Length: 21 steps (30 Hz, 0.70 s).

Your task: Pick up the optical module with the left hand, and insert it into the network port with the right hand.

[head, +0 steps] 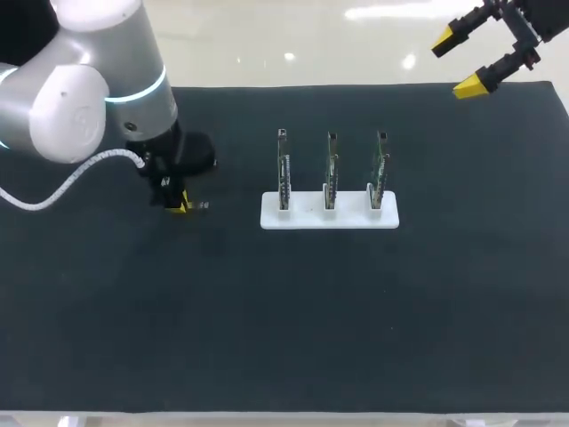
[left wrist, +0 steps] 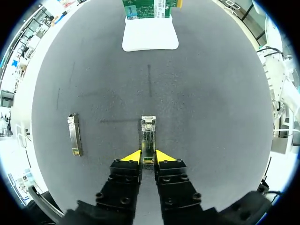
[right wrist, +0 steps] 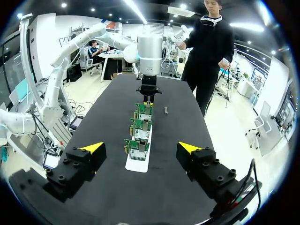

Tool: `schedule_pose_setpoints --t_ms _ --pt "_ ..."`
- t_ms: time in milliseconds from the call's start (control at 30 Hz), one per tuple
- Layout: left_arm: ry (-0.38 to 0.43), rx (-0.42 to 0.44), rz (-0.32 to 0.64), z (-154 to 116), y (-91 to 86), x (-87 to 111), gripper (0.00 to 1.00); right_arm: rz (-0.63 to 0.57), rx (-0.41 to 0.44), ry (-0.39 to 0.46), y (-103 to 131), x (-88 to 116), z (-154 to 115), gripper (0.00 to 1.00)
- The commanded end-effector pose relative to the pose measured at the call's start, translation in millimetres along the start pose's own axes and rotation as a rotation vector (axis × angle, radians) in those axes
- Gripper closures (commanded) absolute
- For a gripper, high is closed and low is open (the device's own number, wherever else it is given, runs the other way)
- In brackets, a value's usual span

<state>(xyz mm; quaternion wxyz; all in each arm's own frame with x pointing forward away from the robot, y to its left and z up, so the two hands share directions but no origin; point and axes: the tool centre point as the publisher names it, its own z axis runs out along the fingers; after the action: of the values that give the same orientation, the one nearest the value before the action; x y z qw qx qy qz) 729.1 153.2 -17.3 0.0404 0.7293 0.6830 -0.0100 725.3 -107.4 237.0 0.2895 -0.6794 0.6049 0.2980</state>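
Left jaws closing on optical module (left wrist: 148, 136); right jaws wide apart

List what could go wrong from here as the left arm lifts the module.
1. The left gripper is closing on the slim silver metal optical module only at its near end. Most of it juts out ahead, so it may pivot or slip on lifting.
2. The right gripper hangs open at the table's far corner. The upright green circuit boards in the white holder stand between the arms, so a handover could clip them.
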Motion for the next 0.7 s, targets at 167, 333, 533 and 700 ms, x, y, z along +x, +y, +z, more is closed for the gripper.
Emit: schedule_pose_setpoints --t_ms 167,333,533,700 --pt "-0.028 0.008 -0.014 -14 1.7 -2.5 1.00 0.000 -0.001 0.000 0 0 0 0.00" --pt "-0.169 0.013 -0.030 -44 6.6 -2.5 1.00 0.000 -0.001 0.000 0 0 0 0.00" --pt "-0.357 0.033 0.004 -71 7.0 -3.0 1.00 0.000 -0.001 0.000 0 0 0 0.00" --pt "-0.497 0.056 0.031 -87 5.4 -5.5 1.00 0.000 -0.001 0.000 0 0 0 0.00"
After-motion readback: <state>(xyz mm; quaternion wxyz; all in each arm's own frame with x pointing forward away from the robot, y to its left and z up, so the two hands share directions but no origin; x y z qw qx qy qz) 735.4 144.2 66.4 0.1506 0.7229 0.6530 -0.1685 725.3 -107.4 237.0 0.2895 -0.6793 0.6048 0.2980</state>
